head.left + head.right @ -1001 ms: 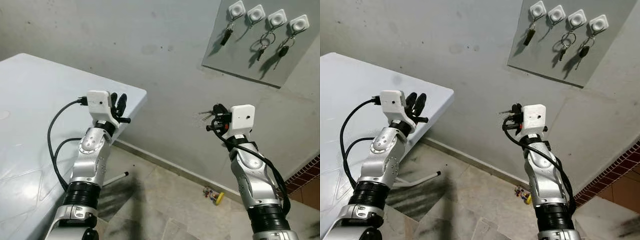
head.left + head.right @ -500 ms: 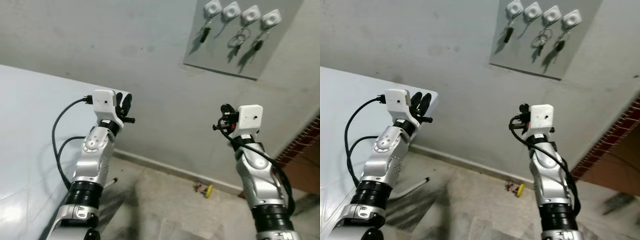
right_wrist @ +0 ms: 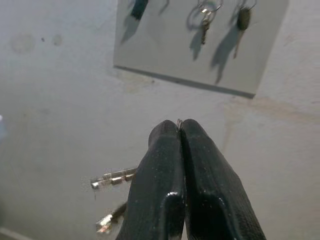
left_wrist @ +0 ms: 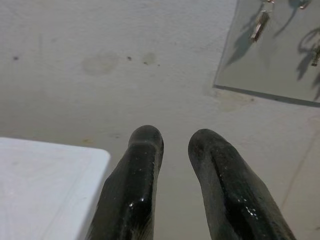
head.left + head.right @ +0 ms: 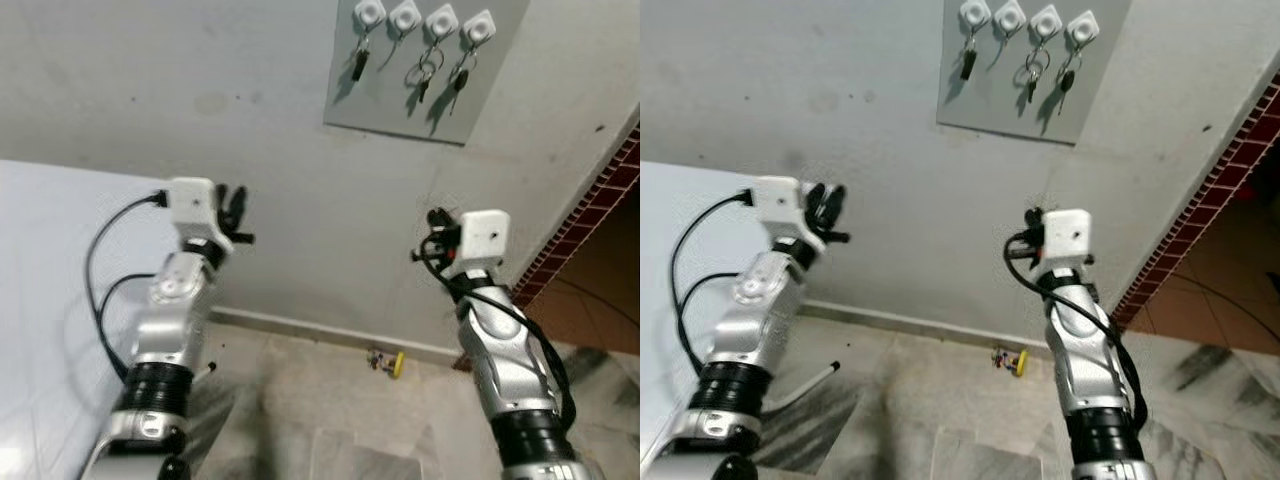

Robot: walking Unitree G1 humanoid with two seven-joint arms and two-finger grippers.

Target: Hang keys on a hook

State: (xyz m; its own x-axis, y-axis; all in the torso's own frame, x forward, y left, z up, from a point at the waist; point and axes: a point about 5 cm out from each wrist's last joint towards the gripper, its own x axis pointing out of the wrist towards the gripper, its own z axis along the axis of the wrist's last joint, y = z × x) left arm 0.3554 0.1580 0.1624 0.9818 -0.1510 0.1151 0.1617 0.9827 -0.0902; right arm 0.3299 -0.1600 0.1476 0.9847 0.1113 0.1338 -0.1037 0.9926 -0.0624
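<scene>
A grey hook board (image 5: 425,85) hangs high on the wall with a row of white hooks. Keys hang from the first hook (image 5: 369,12), the third and the fourth; the second hook (image 5: 404,15) is bare. My right gripper (image 5: 437,222) is raised below the board and well short of the wall, shut on a key ring. Its keys (image 3: 112,177) dangle beside the fingers (image 3: 200,165). My left gripper (image 5: 235,200) is held up at the left near the white table (image 5: 40,260), open (image 4: 175,140) with nothing between its fingers.
The table's corner (image 4: 45,170) lies close to the left gripper, and a table leg (image 5: 815,380) reaches the marble floor. A small yellow object (image 5: 385,360) lies at the foot of the wall. A red brick doorway edge (image 5: 590,200) runs down the right.
The whole picture has shifted: the hook board now stands above and between my arms, and the brick doorway has come further into view. Both arms keep their pose, and the right gripper still holds the keys.
</scene>
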